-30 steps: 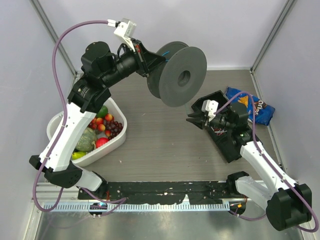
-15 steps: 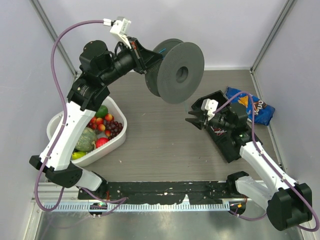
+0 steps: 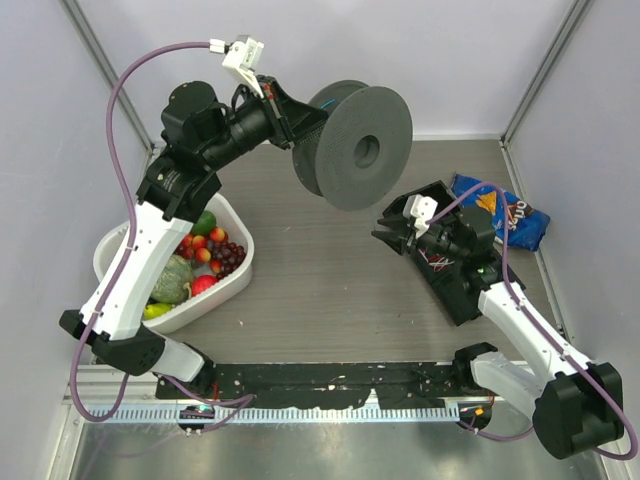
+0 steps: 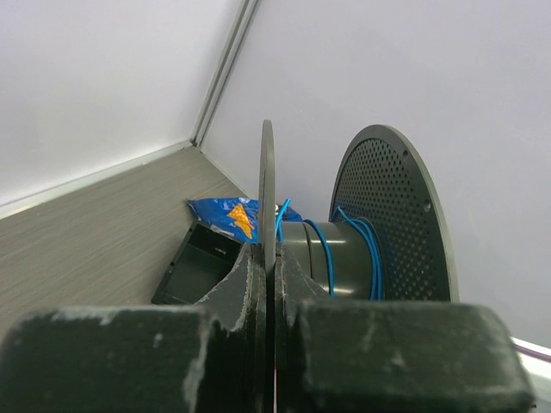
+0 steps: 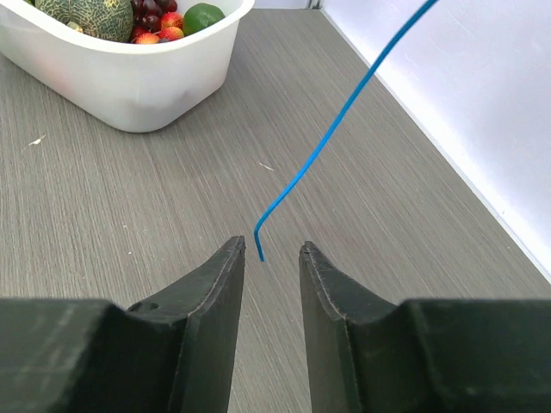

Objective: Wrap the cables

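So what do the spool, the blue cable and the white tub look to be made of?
The spool: likely matte dark grey plastic; thin flanges, one perforated with tiny holes. The cable: probably plastic-jacketed wire, smooth bright blue, holding a kinked tip. The tub: seemingly glossy white plastic, soft sheen on rounded wall.

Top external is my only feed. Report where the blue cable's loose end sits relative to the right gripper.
Observer: The cable hangs down from the spool, and its tip sits at the gap of the right gripper. The fingers are open and not touching it.
Operator: Report how much is wound on the spool.
Observer: Only a few blue turns circle the hub of the spool. Most of the hub is bare.
Operator: Confirm the left grip.
Observer: The left gripper is shut on the near flange, seen edge-on between its fingers.
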